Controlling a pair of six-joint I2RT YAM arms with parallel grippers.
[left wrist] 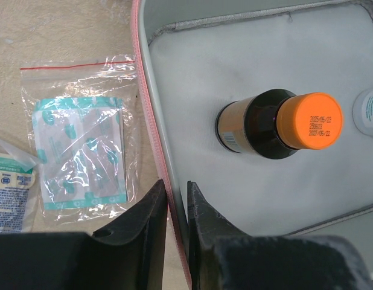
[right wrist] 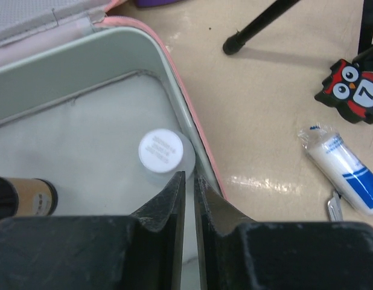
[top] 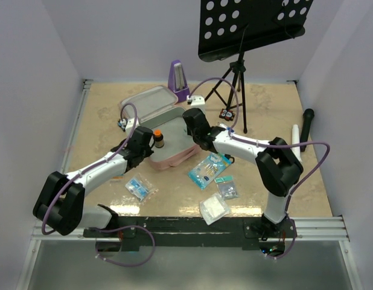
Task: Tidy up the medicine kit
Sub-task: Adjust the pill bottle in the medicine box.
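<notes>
Left gripper (left wrist: 177, 184): fingers drawn close, pinching the left wall of the medicine kit (top: 169, 163). Kit: lid open, at table centre between both arms, orange-capped bottle (left wrist: 277, 124) upright inside. Right gripper (right wrist: 189, 175): shut and empty, above the kit by its right wall, beside a white-capped bottle (right wrist: 161, 151).

Purple pyramid metronome (top: 178, 78): upright at the far edge of the tabletop (top: 102, 115).
Black perforated music stand (top: 253, 24): tripod legs planted right of the metronome.
Red-and-black owl figure (right wrist: 349, 90), marked 7: among the tripod legs.
Wrapped white-and-blue bandage roll (right wrist: 343, 172): lying near the owl.
Black cylinder (top: 307, 127) and white tube (top: 296, 142): side by side, far right.
</notes>
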